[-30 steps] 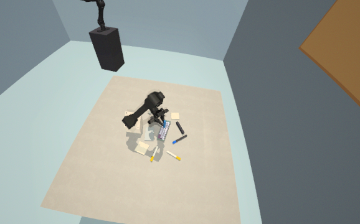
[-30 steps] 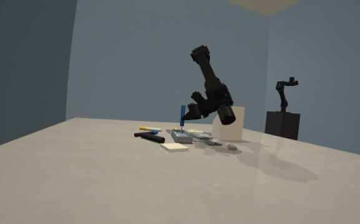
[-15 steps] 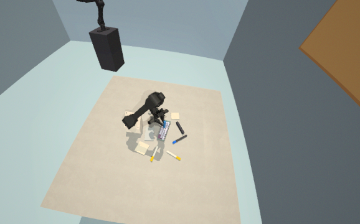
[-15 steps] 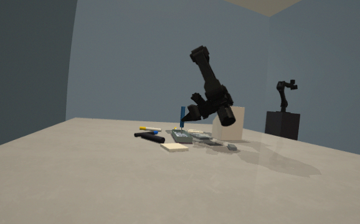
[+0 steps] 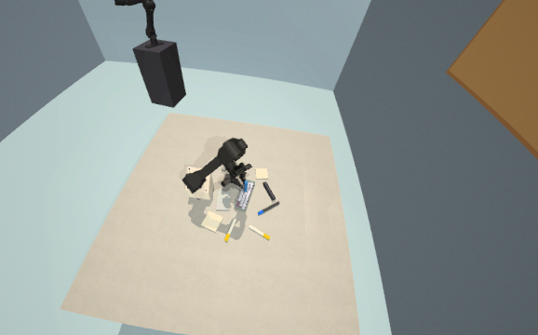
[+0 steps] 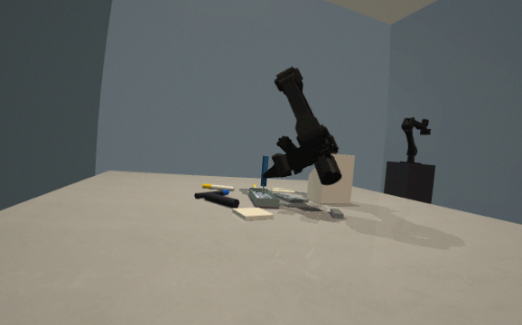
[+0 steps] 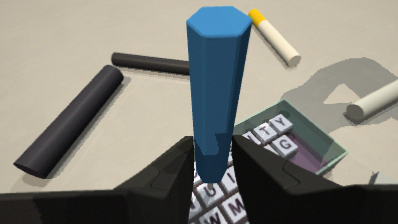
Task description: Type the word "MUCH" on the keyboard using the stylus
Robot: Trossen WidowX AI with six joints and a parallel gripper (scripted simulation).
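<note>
The blue six-sided stylus (image 5: 246, 186) (image 6: 265, 164) (image 7: 217, 90) stands upright in my gripper (image 5: 245, 182) (image 6: 265, 175) (image 7: 212, 144), which is shut on it. The keyboard (image 5: 245, 200) (image 6: 267, 202) (image 7: 311, 120), a grey-green tray with white lettered keys, lies below. In the wrist view the stylus's thin tip is over the U key (image 7: 211, 192); whether it touches or presses the key I cannot tell. The I key (image 7: 230, 179) and M key (image 7: 236, 209) show nearby, and the T, Y and G keys farther up. My fingers hide other keys; the C and H keys cannot be made out.
A thick black cylinder (image 5: 269, 191) (image 6: 221, 199) (image 7: 70, 122) and a blue-ended dark marker (image 5: 269, 208) lie beside the keyboard. Two white-and-yellow markers lie beyond. A cream pad (image 5: 262, 174) (image 6: 253, 213) lies near its end. A grey flat object (image 5: 222, 205) and a beige block (image 6: 341, 181) are on the other side.
</note>
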